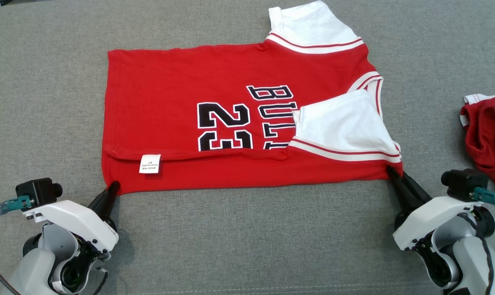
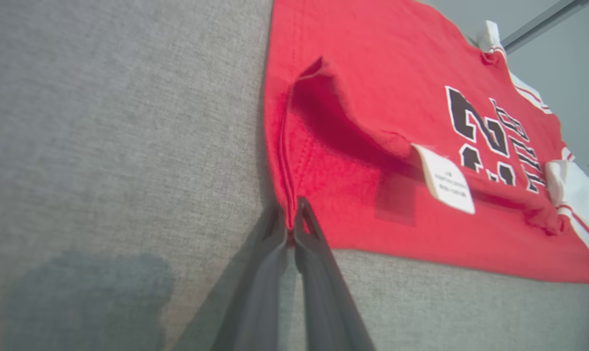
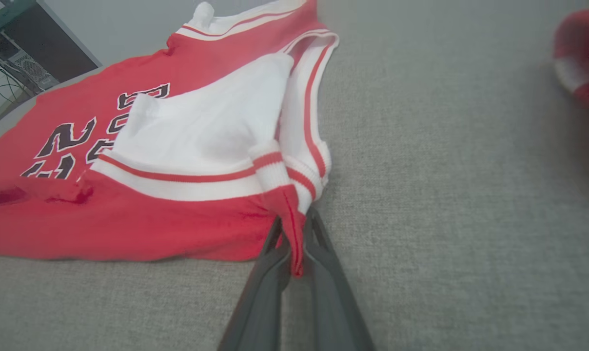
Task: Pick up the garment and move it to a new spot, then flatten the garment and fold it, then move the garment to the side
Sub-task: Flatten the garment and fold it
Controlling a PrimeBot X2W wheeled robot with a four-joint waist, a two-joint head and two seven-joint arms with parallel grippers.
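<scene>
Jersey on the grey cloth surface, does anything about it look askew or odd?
Yes. On the jersey, the near edge is folded over, baring its white label, and the near white sleeve lies flipped across the lettering, hiding part of it.

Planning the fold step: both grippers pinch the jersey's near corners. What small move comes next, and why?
Probably pull both corners slightly toward the near side along the table, together, then let go: left gripper and right gripper are shut on the jersey, which isn't smooth yet, so an even pull would straighten it for the fold.
</scene>
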